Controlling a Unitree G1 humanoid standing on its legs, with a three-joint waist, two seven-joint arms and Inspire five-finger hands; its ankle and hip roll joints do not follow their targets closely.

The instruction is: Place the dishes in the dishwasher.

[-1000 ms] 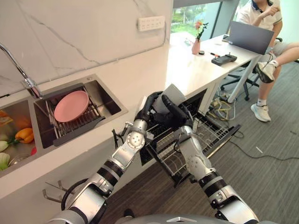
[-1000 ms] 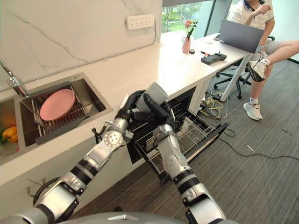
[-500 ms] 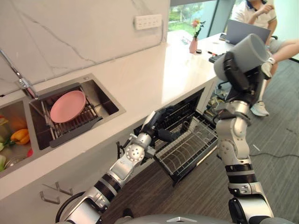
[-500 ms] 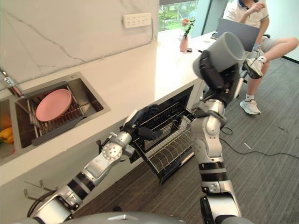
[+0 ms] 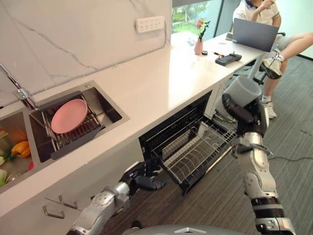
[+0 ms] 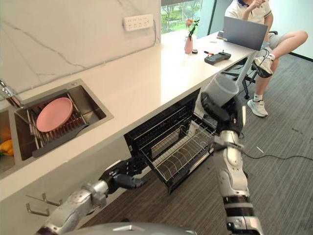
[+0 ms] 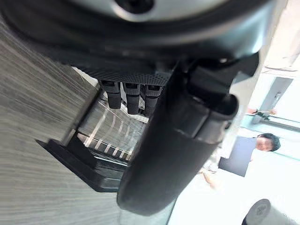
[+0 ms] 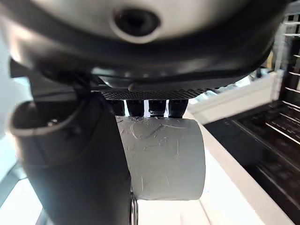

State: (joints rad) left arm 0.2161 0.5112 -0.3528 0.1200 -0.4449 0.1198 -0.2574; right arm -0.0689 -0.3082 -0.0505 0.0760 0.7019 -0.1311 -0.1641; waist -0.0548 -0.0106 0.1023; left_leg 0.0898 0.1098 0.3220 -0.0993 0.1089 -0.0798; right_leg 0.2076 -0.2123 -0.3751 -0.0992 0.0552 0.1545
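My right hand (image 5: 243, 110) is shut on a grey cup (image 5: 242, 89), held tilted over the right end of the pulled-out dishwasher rack (image 5: 194, 152). In the right wrist view the cup (image 8: 164, 154) sits between the thumb and the fingers. Low in front of the cabinet, left of the rack's front corner, my left hand (image 5: 145, 176) has its fingers spread and holds nothing. It is apart from the rack (image 7: 101, 136). A pink plate (image 5: 69, 115) lies on the drying rack in the sink (image 5: 110, 108).
The dishwasher opening (image 5: 171, 128) lies under the white counter (image 5: 161, 78). A vase (image 5: 198, 46) and a black controller (image 5: 228, 59) stand at the counter's far end. A person (image 5: 274, 29) sits there with a laptop. Vegetables (image 5: 19, 147) lie in the left basin.
My right hand has brought the cup down from high up to just above the rack's right end. My left hand has dropped away from the rack, towards the floor.
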